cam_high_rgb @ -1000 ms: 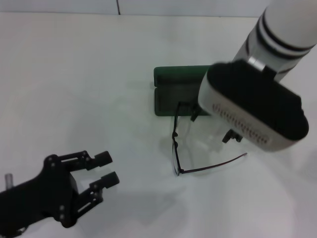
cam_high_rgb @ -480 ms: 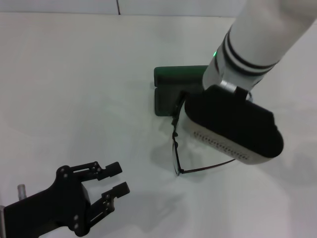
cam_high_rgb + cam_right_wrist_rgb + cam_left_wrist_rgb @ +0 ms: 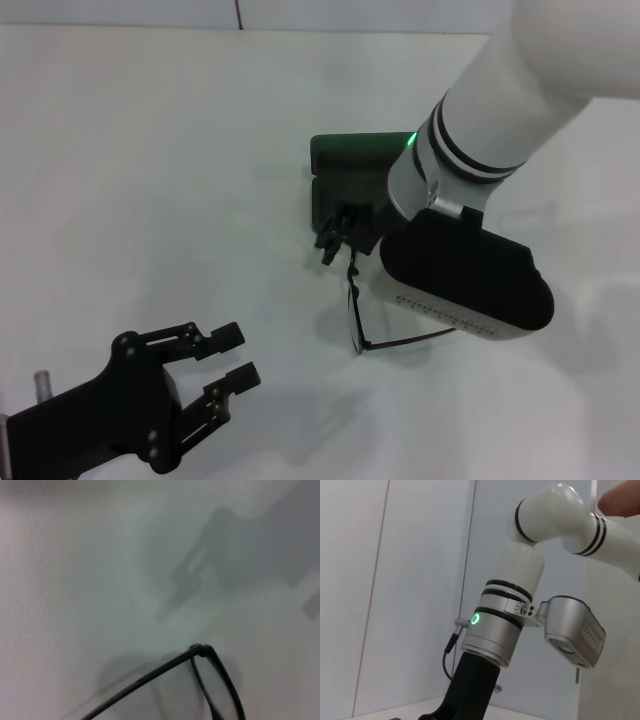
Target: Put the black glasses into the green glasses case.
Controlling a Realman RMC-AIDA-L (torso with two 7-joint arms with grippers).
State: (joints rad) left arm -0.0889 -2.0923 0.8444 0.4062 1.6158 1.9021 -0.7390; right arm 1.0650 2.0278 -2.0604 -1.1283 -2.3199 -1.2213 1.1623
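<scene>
Fingertips of the right gripper (image 3: 335, 240) poke out dark from under the white wrist, right at the far end of the black glasses (image 3: 355, 310), by the near edge of the green glasses case (image 3: 350, 180). Whether they're spread or pinched on the frame, I cannot tell; the wrist hides most of them. The glasses lie unfolded on the white table (image 3: 150, 150), lens front running toward the robot from the case, one temple arm swinging out under the right wrist. The right wrist view shows a hinge corner and lens rim just off the tabletop. That low, angled wrist suggests it's reaching for the frame. The case sits open, just behind. Left gripper (image 3: 228, 357) hovers near the front edge, fingers apart, empty, well clear.
</scene>
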